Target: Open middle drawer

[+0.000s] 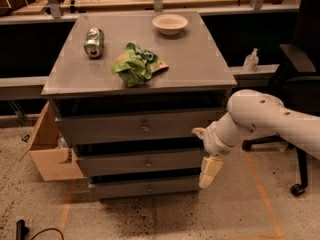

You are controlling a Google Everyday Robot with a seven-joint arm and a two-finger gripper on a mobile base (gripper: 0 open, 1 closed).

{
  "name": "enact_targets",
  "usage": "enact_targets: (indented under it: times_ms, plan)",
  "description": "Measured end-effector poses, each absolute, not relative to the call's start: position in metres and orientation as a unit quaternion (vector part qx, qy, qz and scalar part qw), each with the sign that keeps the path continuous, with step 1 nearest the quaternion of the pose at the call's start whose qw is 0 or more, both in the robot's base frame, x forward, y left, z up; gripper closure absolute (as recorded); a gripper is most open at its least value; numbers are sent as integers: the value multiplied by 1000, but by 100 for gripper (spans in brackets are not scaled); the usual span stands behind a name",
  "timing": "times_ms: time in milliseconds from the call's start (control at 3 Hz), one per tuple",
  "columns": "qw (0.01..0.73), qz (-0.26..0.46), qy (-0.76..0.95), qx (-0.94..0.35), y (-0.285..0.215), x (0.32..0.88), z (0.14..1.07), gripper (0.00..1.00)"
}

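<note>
**Target.** The middle drawer (120, 164) lies low at centre frame. It is the 2nd of 3 grey fronts in the cabinet (65, 79), below the taller top drawer (110, 129) and above the narrower bottom drawer (120, 188). It appears closed.

**Handling.** The front is flat, plain and rigid. Expect a stiff sliding load with some rail friction and probably moderate weight; the contents are not visible. The bare face offers no purchase.

**Grip point.** The only hold is the small round knob (148, 163) at the centre of the front. It is small and probably smooth, so a shallow pinch may slip. Seat the jaws behind its head and pull straight out, square to the front.

**Gripper.** The gripper (210, 170) hangs right of centre, just off the right end of the middle drawer, pointing down. Nothing is visible in it. It is released, not clenched. It is well apart from the knob, so it needs to travel toward the left of the frame before any grasp.
</note>
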State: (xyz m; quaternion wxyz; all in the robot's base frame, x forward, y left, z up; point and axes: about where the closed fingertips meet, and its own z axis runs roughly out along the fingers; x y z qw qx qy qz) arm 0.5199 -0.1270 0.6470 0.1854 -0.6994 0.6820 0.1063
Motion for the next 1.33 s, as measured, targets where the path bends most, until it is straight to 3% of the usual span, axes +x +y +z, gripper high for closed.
enact_targets:
  times_ms: [667, 1333]
  plan:
    - [181, 110, 678, -704, -109, 536, 556, 0]
    - [228, 74, 637, -733, -100, 552, 502, 0]
